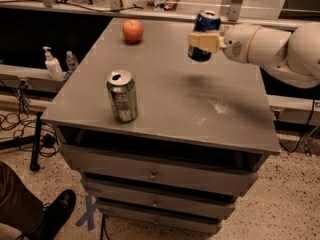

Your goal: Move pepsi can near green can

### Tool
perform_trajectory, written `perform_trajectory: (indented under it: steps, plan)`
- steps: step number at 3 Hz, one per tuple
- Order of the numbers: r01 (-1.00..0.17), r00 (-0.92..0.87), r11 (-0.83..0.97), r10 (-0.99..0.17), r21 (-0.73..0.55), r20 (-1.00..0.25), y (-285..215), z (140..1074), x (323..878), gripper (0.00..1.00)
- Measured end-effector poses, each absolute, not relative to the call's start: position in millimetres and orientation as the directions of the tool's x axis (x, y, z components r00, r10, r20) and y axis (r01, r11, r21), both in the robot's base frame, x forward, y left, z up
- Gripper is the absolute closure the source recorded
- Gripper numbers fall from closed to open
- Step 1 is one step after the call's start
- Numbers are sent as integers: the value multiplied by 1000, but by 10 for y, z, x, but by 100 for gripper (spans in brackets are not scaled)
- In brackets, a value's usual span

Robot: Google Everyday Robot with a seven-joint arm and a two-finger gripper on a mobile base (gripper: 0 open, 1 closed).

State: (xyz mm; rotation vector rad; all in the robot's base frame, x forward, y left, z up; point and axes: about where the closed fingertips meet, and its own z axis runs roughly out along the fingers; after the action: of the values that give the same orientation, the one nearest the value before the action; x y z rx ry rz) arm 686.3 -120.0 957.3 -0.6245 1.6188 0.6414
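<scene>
The pepsi can (204, 25), dark blue with a silver top, hangs tilted in the air above the back right of the grey cabinet top (165, 94). My gripper (205, 40) is shut on it, coming in from the right on a white arm (272, 46). The green can (121, 95), green and silver with a silver top, stands upright near the front left of the top, well to the left of and nearer than the held can.
A red apple (133, 31) sits at the back left of the top. Drawers (155, 174) face front below. A soap dispenser (51, 64) and a small bottle (71, 61) stand on a ledge to the left. A person's shoe (55, 214) is at the lower left.
</scene>
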Motion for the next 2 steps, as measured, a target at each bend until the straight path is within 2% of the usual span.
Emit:
perform_trajectory:
  steps: [2]
  plan:
    - [-754, -212, 636, 2, 165, -977, -742, 9334, 6066, 100]
